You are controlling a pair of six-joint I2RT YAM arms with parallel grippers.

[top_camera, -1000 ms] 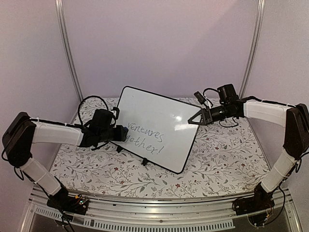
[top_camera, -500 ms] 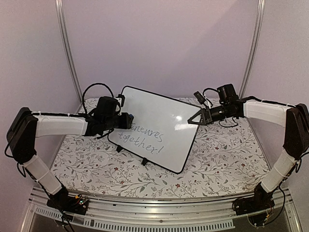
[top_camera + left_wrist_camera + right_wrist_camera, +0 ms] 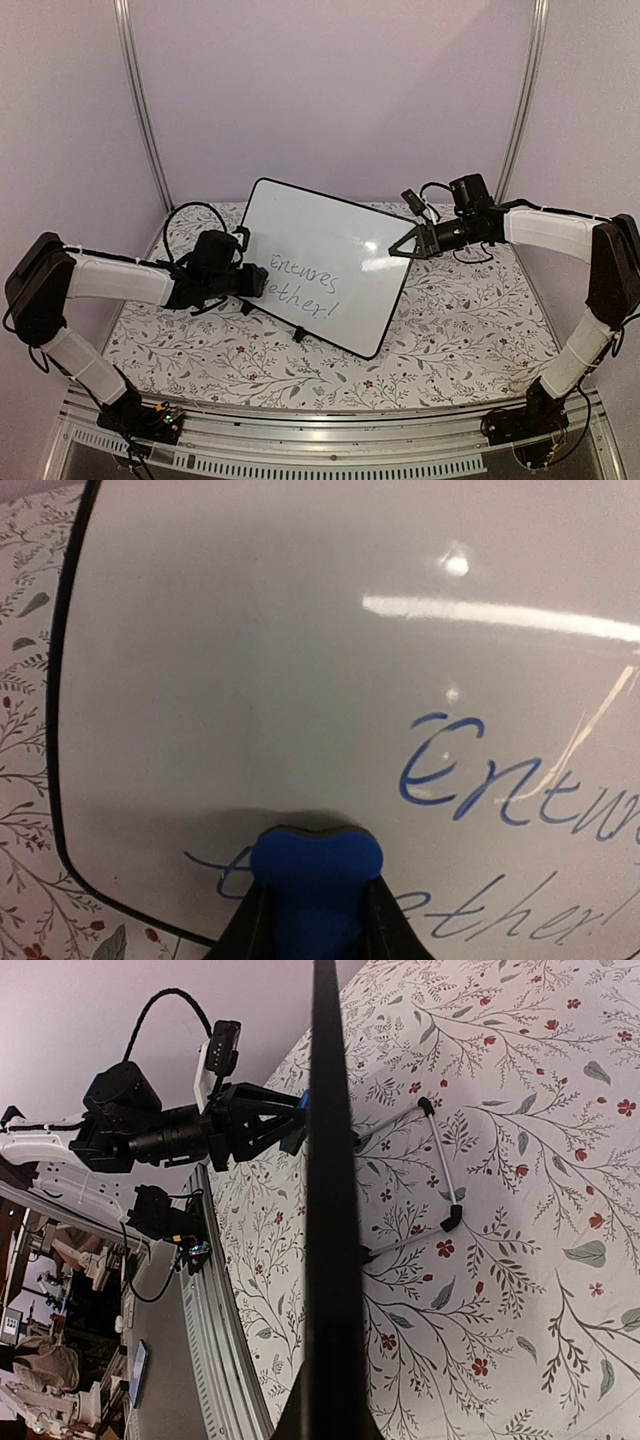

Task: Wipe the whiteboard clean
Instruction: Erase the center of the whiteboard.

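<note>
The whiteboard (image 3: pixel 325 265) stands tilted on its feet in the middle of the table, with blue handwriting in two lines on its lower half (image 3: pixel 480 790). My left gripper (image 3: pixel 255 280) is shut on a small blue eraser (image 3: pixel 315 865), whose end presses on the board's lower left, over the start of the second line. My right gripper (image 3: pixel 405 247) is shut on the board's right edge, seen edge-on as a black bar (image 3: pixel 330 1210) in the right wrist view. The left arm shows there too (image 3: pixel 160 1130).
The table has a floral cloth (image 3: pixel 450 330). The board's wire stand (image 3: pixel 440 1175) and black feet rest on it behind the board. Metal frame posts (image 3: pixel 140 100) rise at the back corners; a rail (image 3: pixel 330 440) runs along the near edge.
My left gripper with the eraser swept up to the board's left edge, then came back down to the lower left. The first letters of the upper line are wiped. The right arm stayed still.
</note>
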